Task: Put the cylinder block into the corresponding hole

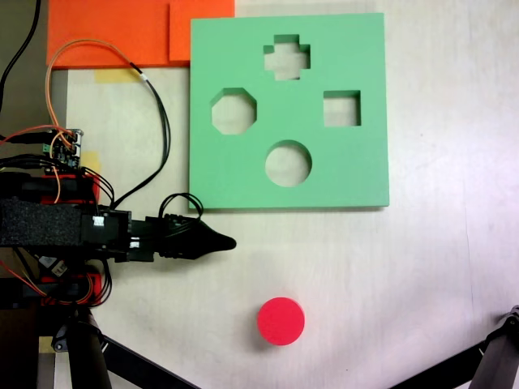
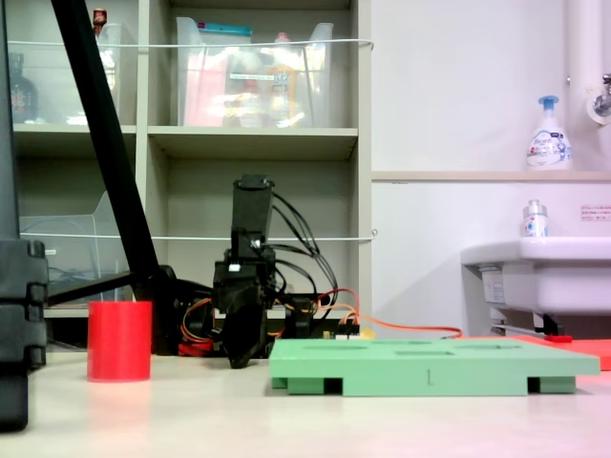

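Observation:
The cylinder block is a short red foam cylinder standing upright on the pale table, toward the first exterior view's bottom centre. In the second exterior view the cylinder block stands at the left. The green foam board lies flat above it, with the circular hole near its lower edge. My gripper reaches in from the first exterior view's left, just below the board's lower left corner. It is shut on nothing, its tip up and to the left of the cylinder. In the second exterior view the gripper points down beside the board.
The board also has an octagonal cutout, a square cutout and a cross cutout. Orange foam sheets lie at the top left. Black tripod legs cross the bottom corners. Cables loop beside the arm's base.

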Controlling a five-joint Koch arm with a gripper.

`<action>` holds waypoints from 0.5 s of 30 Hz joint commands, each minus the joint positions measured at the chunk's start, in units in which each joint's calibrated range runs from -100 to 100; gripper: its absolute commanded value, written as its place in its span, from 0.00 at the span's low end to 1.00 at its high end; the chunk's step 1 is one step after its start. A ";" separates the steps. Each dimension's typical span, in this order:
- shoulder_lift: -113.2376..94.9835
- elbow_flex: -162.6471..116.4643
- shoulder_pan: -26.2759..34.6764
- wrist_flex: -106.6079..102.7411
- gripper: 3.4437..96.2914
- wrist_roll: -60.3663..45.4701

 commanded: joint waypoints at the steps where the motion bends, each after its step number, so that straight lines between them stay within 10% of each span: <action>1: -0.55 -0.88 0.15 -5.50 0.50 0.00; 15: -0.55 -0.88 0.39 -5.40 0.44 0.10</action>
